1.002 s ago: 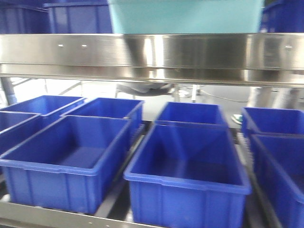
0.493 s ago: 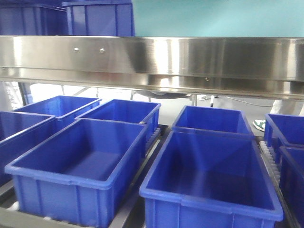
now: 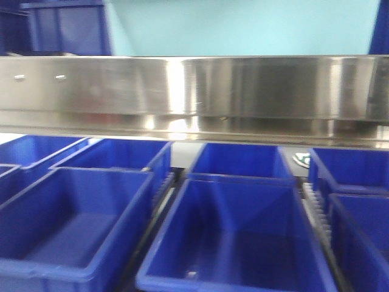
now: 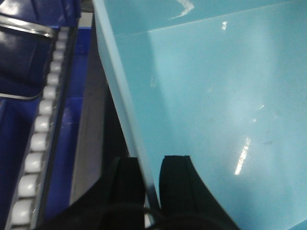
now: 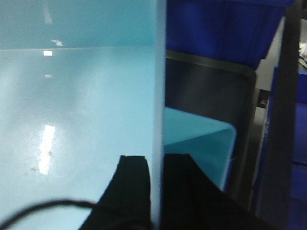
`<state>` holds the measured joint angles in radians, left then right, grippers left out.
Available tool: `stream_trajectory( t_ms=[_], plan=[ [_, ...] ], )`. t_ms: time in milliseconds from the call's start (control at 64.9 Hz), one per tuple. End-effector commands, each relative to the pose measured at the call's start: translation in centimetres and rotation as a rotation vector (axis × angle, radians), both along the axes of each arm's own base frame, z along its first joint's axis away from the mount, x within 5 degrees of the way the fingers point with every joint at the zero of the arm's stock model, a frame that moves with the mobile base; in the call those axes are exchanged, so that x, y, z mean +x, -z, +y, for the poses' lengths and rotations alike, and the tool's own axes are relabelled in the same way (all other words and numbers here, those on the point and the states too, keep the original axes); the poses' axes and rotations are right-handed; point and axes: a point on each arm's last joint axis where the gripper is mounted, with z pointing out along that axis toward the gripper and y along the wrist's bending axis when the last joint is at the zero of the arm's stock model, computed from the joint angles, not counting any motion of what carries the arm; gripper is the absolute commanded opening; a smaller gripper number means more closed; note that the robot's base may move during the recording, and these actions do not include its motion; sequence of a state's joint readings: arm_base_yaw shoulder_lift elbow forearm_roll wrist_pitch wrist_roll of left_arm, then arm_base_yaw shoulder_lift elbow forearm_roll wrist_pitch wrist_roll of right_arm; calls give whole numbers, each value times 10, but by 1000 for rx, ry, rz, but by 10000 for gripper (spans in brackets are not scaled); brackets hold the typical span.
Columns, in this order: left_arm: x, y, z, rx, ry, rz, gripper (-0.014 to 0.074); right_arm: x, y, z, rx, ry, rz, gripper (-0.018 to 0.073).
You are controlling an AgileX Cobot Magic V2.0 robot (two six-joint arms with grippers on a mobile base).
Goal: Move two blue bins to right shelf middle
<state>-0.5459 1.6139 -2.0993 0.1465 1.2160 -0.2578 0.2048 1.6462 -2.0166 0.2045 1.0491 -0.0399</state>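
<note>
we saw the pale blue bin up above the steel shelf rail, filling most of the top of the front view, with rows of dark blue bins on the level beneath. in the left wrist view our left gripper straddled the bin's left wall, one black finger outside and the other inside, closed down with the rim pinched between them. a roller track ran below, on the outer side. our right gripper held the opposite wall the same way, narrowed onto it with a finger on each side. just outside that wall a second pale blue surface showed lower down; we could not tell whether it belonged to another bin.
</note>
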Motion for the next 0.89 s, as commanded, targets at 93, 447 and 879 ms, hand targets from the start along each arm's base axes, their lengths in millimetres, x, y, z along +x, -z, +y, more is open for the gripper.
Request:
stream_trajectory(
  t_ms=[93, 447, 879],
  plan=[
    [-7, -11, 6, 10, 0, -55, -111, 1, -9, -7, -23, 34, -71, -152],
    [-7, -11, 6, 10, 0, -55, -111, 1, -9, -7, -23, 34, -71, -152],
    [-7, -11, 6, 10, 0, -55, -111, 1, -9, -7, -23, 34, -71, -152]
  ],
)
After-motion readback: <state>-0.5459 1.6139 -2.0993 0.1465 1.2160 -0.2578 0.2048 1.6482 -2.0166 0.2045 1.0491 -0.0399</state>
